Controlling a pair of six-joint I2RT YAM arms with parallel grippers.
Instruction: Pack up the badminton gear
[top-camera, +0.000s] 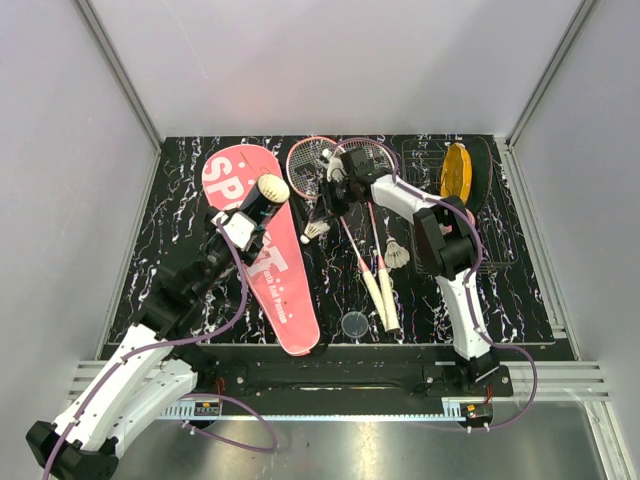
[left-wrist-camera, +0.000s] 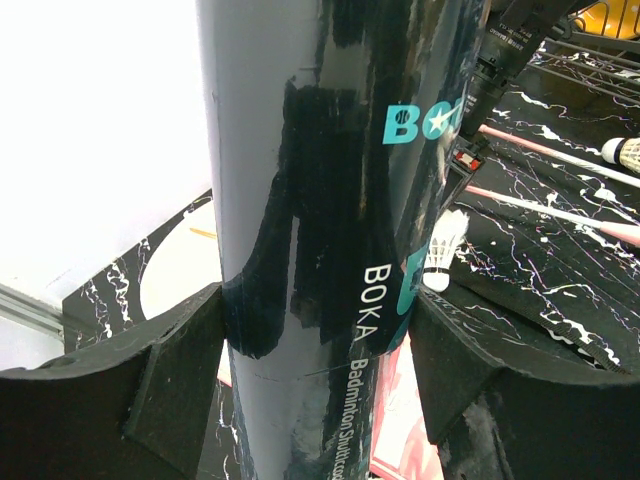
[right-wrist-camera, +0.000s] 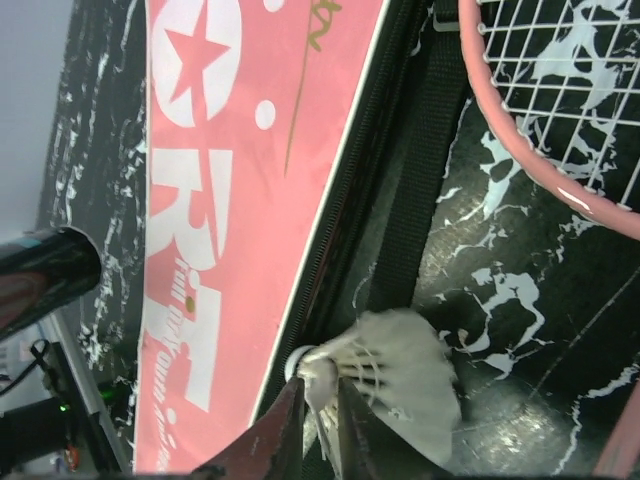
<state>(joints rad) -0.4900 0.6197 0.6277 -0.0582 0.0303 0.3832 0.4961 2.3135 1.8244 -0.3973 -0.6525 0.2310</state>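
1. Top external view:
   - The left gripper (top-camera: 246, 222) holds the black tube (top-camera: 268, 192) above the pink cover (top-camera: 278, 275). The cover lies flat on the tabletop (top-camera: 520, 290).
   - The right gripper (top-camera: 322, 212) is down at a shuttlecock (top-camera: 316, 230), just beside the cover's edge.
   - A second shuttlecock (top-camera: 398, 255) lies loose by the rackets (top-camera: 380, 285). I cannot pick out the third with certainty.
   - Both rackets lie bare and side by side, right of the cover.
   - The yellow disc (top-camera: 457, 172) and the small cup (top-camera: 354, 323) are not part of the gear.

2. Left wrist view:
   - The left gripper (left-wrist-camera: 320, 340) is clamped on the black tube (left-wrist-camera: 330, 200), with its pads (left-wrist-camera: 180, 370) against the tube's wall on either side.
   - The tube fills the middle of the view and hides its own mouth, so I cannot tell whether anything is inside.
   - The shuttlecock (left-wrist-camera: 442, 250) and the second shuttlecock (left-wrist-camera: 625, 152) are both outside the tube.

3. Right wrist view:
   - The right gripper (right-wrist-camera: 320, 400) is drawn narrow, with the feathers of the shuttlecock (right-wrist-camera: 390, 370) at its tips, apparently pinched.
   - The shuttlecock sits low, against the black strap (right-wrist-camera: 410, 180) along the edge of the pink cover (right-wrist-camera: 230, 200).
   - The tube's end (right-wrist-camera: 45, 270) shows at far left, well apart from the shuttlecock.

4. Judgement: the task looks barely begun. The shuttlecocks have to go into the tube, and the rackets and probably the tube into the cover.
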